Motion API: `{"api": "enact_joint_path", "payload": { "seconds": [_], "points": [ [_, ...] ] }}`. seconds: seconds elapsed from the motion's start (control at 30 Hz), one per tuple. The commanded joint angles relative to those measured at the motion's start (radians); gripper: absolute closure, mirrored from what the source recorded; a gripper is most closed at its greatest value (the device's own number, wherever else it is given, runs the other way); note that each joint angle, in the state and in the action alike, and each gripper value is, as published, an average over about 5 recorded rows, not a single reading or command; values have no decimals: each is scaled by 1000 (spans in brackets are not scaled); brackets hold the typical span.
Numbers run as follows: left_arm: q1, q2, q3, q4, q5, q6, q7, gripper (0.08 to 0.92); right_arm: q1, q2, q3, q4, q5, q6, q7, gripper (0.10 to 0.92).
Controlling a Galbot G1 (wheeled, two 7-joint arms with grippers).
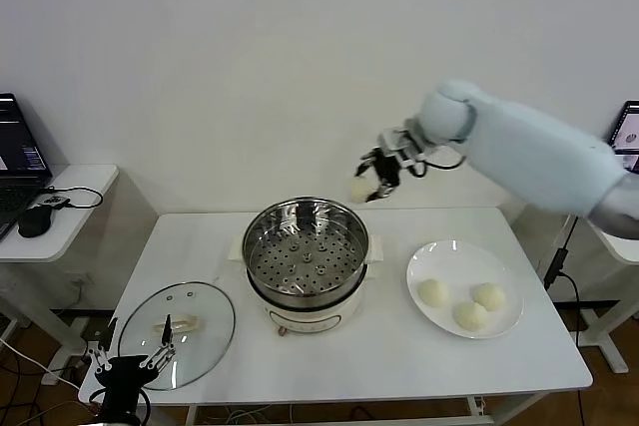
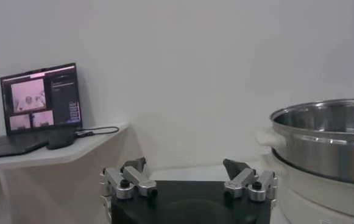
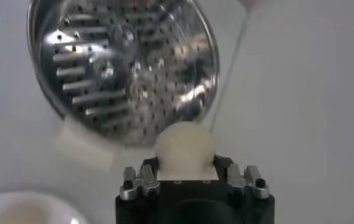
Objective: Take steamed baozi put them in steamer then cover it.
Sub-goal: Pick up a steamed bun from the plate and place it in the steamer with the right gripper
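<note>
My right gripper (image 1: 371, 183) is shut on one cream-white baozi (image 1: 359, 189) and holds it in the air above the far right rim of the steamer (image 1: 306, 251). In the right wrist view the baozi (image 3: 185, 146) sits between the jaws with the steamer's perforated tray (image 3: 123, 67) below. The steamer is empty. Three more baozi (image 1: 433, 292) lie on the white plate (image 1: 503, 274) to the right. The glass cover (image 1: 178, 332) with its cream handle lies flat on the table at the front left. My left gripper (image 1: 131, 358) is open, held well above the table at the front left edge by the cover.
A side table (image 1: 60, 209) with a laptop and mouse stands at the far left; the laptop also shows in the left wrist view (image 2: 39, 100). The steamer's wall (image 2: 329, 143) is close to the left gripper's right. A second screen (image 1: 627, 135) is at the far right.
</note>
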Motion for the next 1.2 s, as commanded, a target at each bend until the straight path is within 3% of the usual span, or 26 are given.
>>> {"api": "enact_joint_path", "payload": {
  "seconds": [0.03, 0.2, 0.5, 1.07, 1.2],
  "points": [
    [-1, -1, -4, -1, -4, 0, 0, 177, 5, 225, -147, -58, -70, 178, 49, 440],
    [-2, -2, -12, 1, -8, 0, -1, 177, -41, 283, -147, -174, -249, 344, 90, 440],
    [-2, -5, -26, 2, -15, -1, -1, 177, -89, 348, -131, -304, -407, 505, 127, 440],
    [-11, -6, -32, 6, -22, 1, -1, 177, -146, 387, -99, -399, -528, 603, 181, 426],
    [-10, -8, -34, 2, -22, 2, -1, 177, -116, 376, -92, -385, -487, 593, 175, 354]
  ]
}}
